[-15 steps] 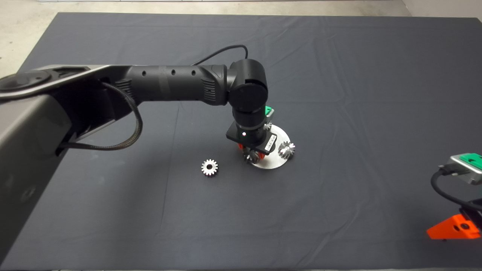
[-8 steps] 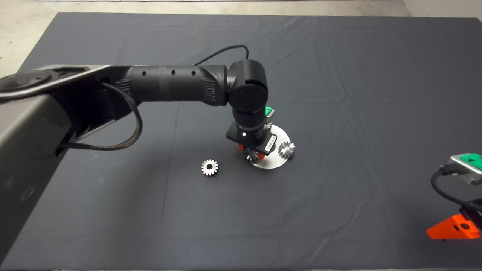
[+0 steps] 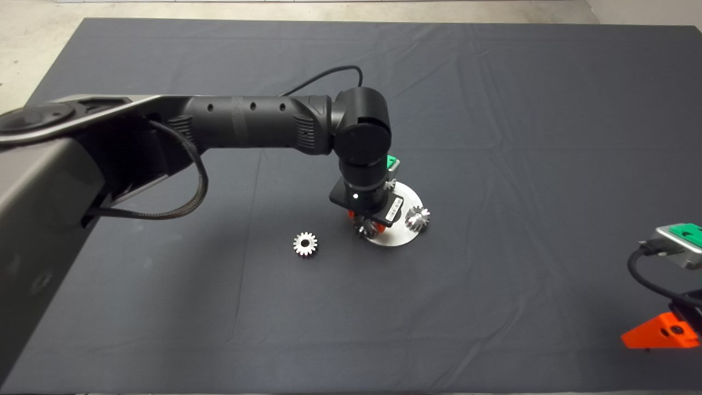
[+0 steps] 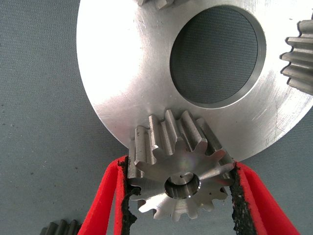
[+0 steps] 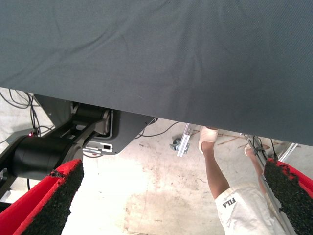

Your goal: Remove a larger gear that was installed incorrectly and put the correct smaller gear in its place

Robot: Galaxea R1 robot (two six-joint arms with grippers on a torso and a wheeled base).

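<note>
A round metal plate [image 3: 405, 235] with a big centre hole lies mid-mat. At its near-left edge stands the larger gear [image 4: 178, 164], grey with long teeth. My left gripper [image 3: 363, 223] points straight down over it. In the left wrist view that gripper [image 4: 181, 193] is shut on the gear, with a black pad against the teeth on each side. The smaller gear [image 3: 305, 243] lies flat on the mat to the plate's left, and its edge [image 4: 61, 228] just shows in the wrist view. My right gripper [image 3: 661, 332] is parked at the lower right, open [image 5: 171, 205].
Two more small gears sit on the plate, one at its right edge [image 3: 417, 218] [image 4: 299, 58] and one at the far side [image 3: 390, 184]. The left arm [image 3: 247, 126] spans the mat's left half. Beyond the mat's edge a person's leg [image 5: 215, 166] shows on the floor.
</note>
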